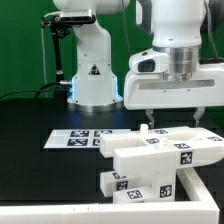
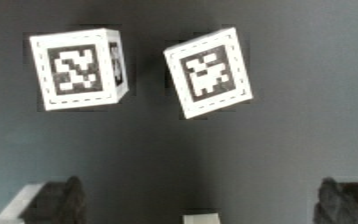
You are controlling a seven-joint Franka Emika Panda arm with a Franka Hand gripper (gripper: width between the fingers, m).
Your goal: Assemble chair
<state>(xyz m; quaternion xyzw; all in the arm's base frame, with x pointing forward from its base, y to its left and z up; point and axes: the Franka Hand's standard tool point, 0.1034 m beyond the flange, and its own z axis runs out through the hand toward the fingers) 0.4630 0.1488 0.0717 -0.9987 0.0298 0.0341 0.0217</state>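
Several white chair pieces with black-and-white tags lie at the front of the black table: a long slotted block (image 1: 165, 150) and a lower block (image 1: 140, 186) in front of it. My gripper (image 1: 172, 120) hangs just above and behind them, open and holding nothing. In the wrist view two white tagged square faces (image 2: 78, 70) (image 2: 211, 72) sit apart on the dark surface, one turned at an angle. The dark fingers (image 2: 51, 205) stand wide on either side. A small white edge (image 2: 201, 217) shows low between them, and I cannot tell which piece it belongs to.
The marker board (image 1: 85, 138) lies flat to the exterior view's left of the pieces. The robot's white base (image 1: 95, 75) stands at the back. A white frame rail (image 1: 60, 210) runs along the table's front edge.
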